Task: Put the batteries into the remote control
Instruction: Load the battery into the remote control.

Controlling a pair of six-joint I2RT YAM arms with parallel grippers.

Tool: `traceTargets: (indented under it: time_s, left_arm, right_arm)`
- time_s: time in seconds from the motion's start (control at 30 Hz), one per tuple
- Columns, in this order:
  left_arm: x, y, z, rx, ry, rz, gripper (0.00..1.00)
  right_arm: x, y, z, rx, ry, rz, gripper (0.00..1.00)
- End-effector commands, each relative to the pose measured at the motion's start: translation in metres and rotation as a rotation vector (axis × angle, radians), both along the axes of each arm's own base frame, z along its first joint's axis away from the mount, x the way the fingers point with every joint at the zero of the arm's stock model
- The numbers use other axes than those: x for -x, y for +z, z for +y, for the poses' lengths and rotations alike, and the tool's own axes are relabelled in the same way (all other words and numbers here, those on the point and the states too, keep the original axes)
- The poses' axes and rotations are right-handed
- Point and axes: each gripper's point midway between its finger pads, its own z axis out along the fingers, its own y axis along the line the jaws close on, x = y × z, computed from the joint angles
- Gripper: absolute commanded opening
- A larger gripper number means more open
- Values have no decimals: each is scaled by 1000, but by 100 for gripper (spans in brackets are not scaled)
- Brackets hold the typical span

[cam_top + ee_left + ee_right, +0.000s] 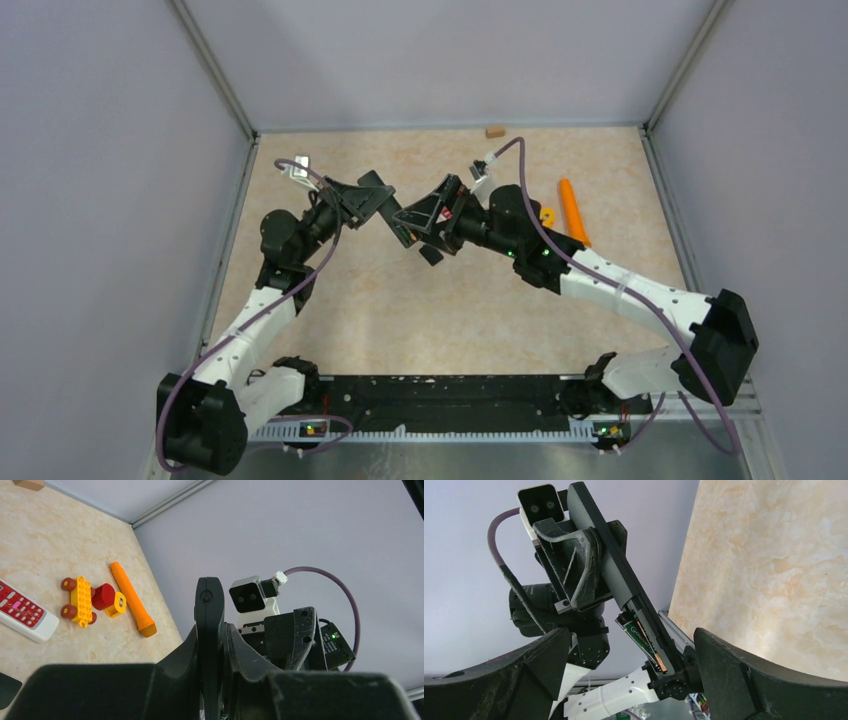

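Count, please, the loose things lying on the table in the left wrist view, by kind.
White remote with red buttons: 1
Yellow brick car: 1
Red cylinder with yellow end: 1
Orange flashlight: 1
Wooden block: 1
Black flat piece: 1
Total: 6

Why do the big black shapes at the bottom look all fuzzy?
Left wrist view: that arm's own fingers sit too close to the lens and blur; the orange flashlight is sharp. Right wrist view: same blur on its fingers, yet the battery looks crisp.

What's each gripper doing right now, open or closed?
The left gripper is closed on the remote control.
The right gripper is open, holding nothing.
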Motion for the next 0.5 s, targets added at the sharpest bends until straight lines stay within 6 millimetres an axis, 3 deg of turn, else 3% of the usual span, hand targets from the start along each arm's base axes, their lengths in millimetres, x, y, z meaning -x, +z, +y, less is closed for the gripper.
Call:
traceTargets:
  time_s: [0.0,0.47]
  left_arm:
    - [5,18,3,40,6,-79,0]
    - [5,17,-1,33,-18,-78,0]
  right_arm:
    - [-6,9,4,-80,4,6,94]
    - [-12,7,13,-136,26,29,78]
